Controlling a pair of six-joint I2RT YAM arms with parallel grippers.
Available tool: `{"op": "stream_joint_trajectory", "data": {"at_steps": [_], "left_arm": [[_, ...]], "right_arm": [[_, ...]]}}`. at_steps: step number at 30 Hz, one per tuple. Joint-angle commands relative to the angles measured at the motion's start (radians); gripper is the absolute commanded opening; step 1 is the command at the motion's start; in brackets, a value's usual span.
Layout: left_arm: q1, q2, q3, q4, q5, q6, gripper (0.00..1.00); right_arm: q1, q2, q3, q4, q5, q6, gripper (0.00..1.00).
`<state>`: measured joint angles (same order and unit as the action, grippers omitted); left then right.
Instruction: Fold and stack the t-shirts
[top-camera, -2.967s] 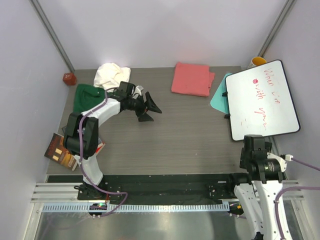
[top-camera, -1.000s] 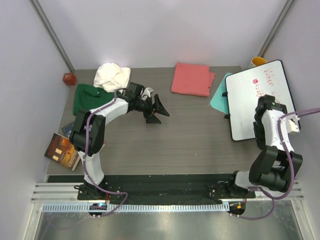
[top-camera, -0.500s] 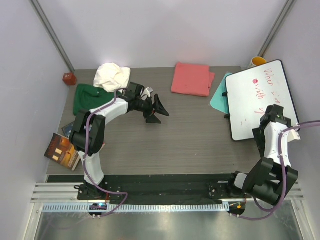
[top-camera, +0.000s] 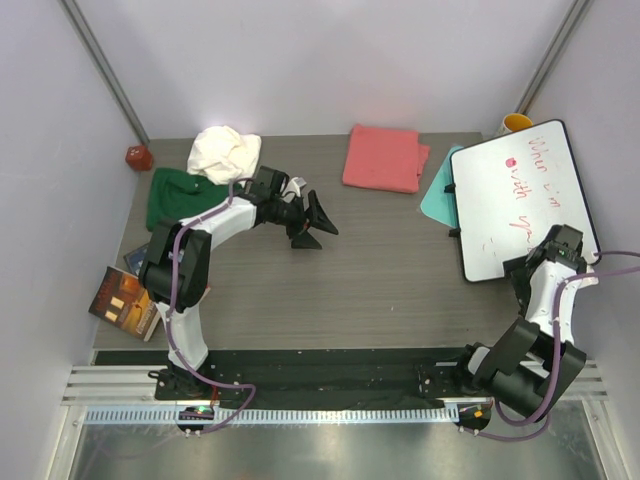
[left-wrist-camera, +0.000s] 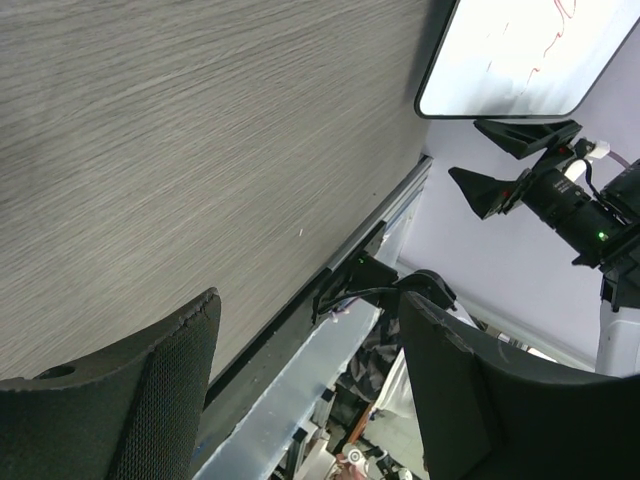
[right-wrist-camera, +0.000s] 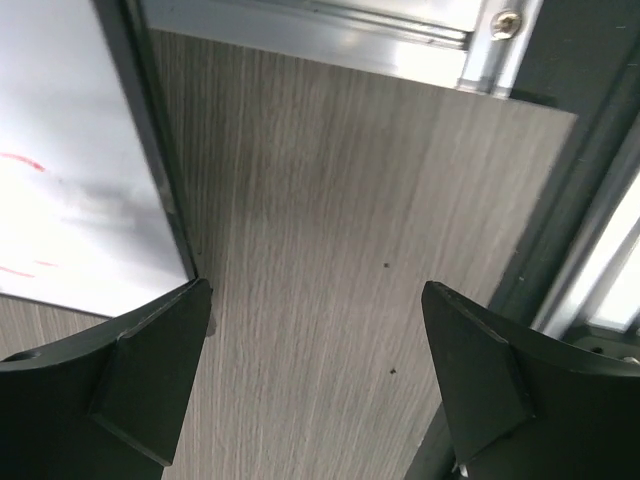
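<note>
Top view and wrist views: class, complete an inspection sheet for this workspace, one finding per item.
Surface: grey wood-grain table.
Job's things: white t-shirt crumpled, far left; green t-shirt touching it, flattened; coral t-shirt folded, far centre.
Clutter: whiteboard, teal sheet partly beneath it, books at left edge, red object, yellow cup.
Pincers: left pincer open, empty, over the table; right pincer open, empty, near the whiteboard.
Cables: purple cables along both arms.
Surroundings: pale walls, metal rail in front.

Left pincer (top-camera: 316, 228) wide apart, far forward; right pincer (right-wrist-camera: 315, 300) likewise, tucked back.
</note>
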<state>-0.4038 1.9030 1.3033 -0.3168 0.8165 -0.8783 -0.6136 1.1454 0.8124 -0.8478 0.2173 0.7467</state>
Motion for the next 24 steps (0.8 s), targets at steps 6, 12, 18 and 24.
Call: {"op": "stream_joint_trajectory", "data": {"at_steps": [6,12,18,24], "left_arm": [[-0.003,-0.013,-0.019,0.016,0.035,0.019,0.72],[-0.003,-0.009,-0.024,0.015,0.036,0.022,0.72],[-0.001,-0.005,-0.027,0.015,0.041,0.024,0.72],[-0.004,-0.009,-0.032,0.015,0.041,0.024,0.72]], "right_arm": [[-0.031,0.011,-0.099,0.26,-0.282,-0.116,0.89],[-0.031,-0.001,-0.114,0.297,-0.306,-0.15,0.89],[-0.031,-0.047,-0.183,0.426,-0.381,-0.168,0.86],[-0.031,-0.09,-0.26,0.536,-0.423,-0.187,0.76]]}}
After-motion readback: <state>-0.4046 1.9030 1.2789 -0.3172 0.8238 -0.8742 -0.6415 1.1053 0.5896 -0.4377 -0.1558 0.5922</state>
